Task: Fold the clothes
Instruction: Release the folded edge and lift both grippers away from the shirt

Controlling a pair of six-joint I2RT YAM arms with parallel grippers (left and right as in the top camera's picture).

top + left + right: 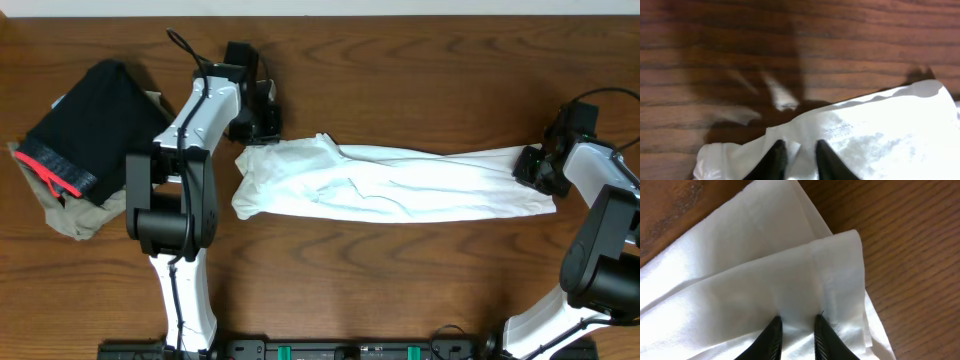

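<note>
The white T-shirt (400, 185) lies drawn out in a long, narrow band across the middle of the bench (400, 80), running from left of centre almost to the right edge of the overhead frame. Its left end is wider and rumpled, with soft creases; its right end narrows towards a straight hem. No print shows on the side facing up.

The left claw (262, 135) sits at the upper left corner of the shirt. In the left wrist view the claw (799, 159) is at the bottom of the frame, its two dark fingers (776, 159) close together and slightly open over an edge of the cloth (880, 130), which spreads to the lower right over the brown wood.

The right claw (532, 165) is at the shirt's right end. In the right wrist view this claw (797, 337) is slightly open over layered fabric (765, 280) just beside a stitched hem, with a narrow strip of cloth showing between the fingers (771, 337).

In the upper left of the overhead frame a folded black garment (90, 120) with a red-pink band lies on top of a tan garment (80, 215), well apart from the shirt
</note>
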